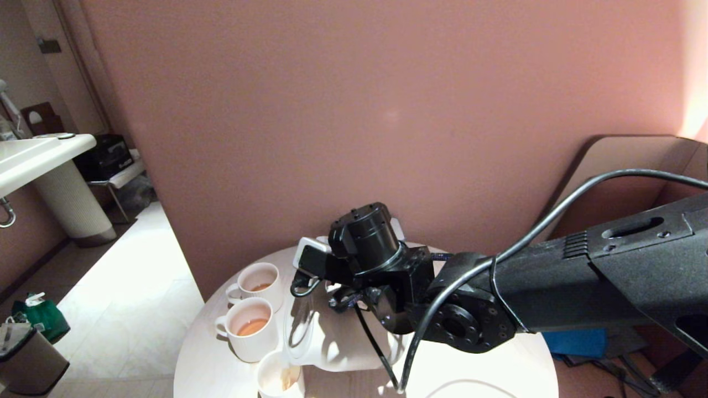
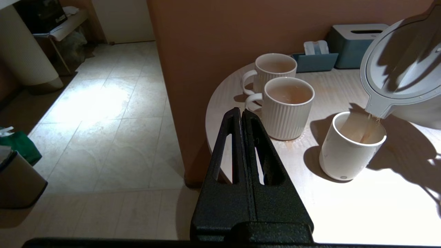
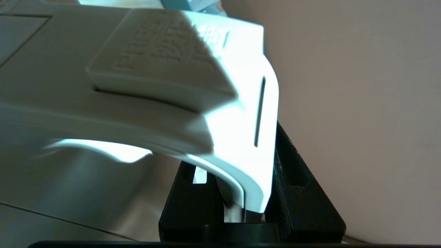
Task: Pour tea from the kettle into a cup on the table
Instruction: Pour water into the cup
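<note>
The right gripper point(image 3: 246, 193) is clamped on the white kettle's point(image 2: 403, 69) angular handle point(image 3: 241, 137), its 2 black fingers point(image 3: 296, 193) pressing either side of the smooth plastic loop, which fills the gap between them. The kettle is tipped forward over the table point(image 2: 344, 213), its short spout point(image 2: 377, 112) just above the rim of the small, plain white cup point(image 2: 348, 151), and a thin stream of translucent reddish-orange tea point(image 2: 367, 132) runs from spout into cup. The cup is smooth-walled and handleless; just beside it stand 2 larger ribbed white mugs point(image 2: 287, 106) with loop handles, one behind the other, both holding tea. The round tabletop has a pale wood grain and curves off close to the mugs, with tiled floor point(image 2: 103, 120) beyond the edge. At the back of the table, against the reddish-brown wall point(image 1: 359, 99), sit a blue-grey tissue box point(image 2: 355, 43) and a low blue tray point(image 2: 315, 60) holding white sachets. The left gripper point(image 2: 242, 113) hangs off the table's edge, well apart from the cup, its 2 black tapered fingers pressed together with nothing between them. In the head view the right arm point(image 1: 553, 293) crosses over the table and hides most of the kettle.
</note>
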